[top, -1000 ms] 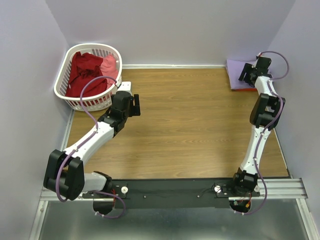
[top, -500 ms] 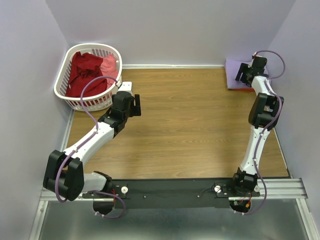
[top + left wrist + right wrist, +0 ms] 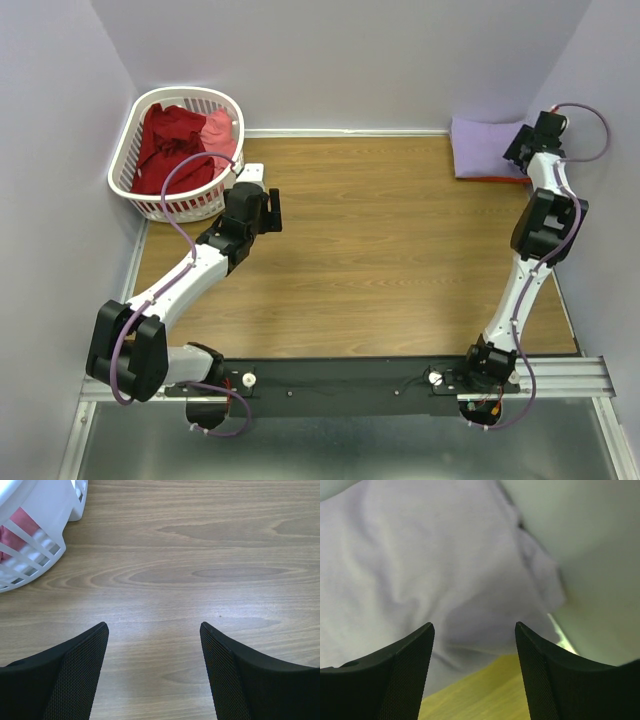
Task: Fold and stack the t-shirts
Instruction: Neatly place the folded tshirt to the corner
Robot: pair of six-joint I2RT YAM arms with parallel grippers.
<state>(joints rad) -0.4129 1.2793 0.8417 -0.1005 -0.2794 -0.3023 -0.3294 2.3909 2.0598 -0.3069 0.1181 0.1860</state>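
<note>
Top external: lavender t-shirt (image 3: 485,145) lies folded at the far right corner of the table (image 3: 400,250), on an orange t-shirt (image 3: 492,179) of which only a thin edge shows. Right gripper (image 3: 518,150) hovers at the stack's right edge. Dark red t-shirt (image 3: 170,150) and pink t-shirt (image 3: 218,128) lie bunched in the white basket (image 3: 180,208), far left. Left gripper (image 3: 272,210) is just beside the basket, over bare wood.

Left wrist: fingers (image 3: 75,675) spread wide, released, nothing between them. Basket wall at upper left, pink cloth behind the slots.

Right wrist: fingers (image 3: 395,675) apart, released, nothing grasped. Lavender cloth lies beneath them, wood at the bottom edge.
</note>
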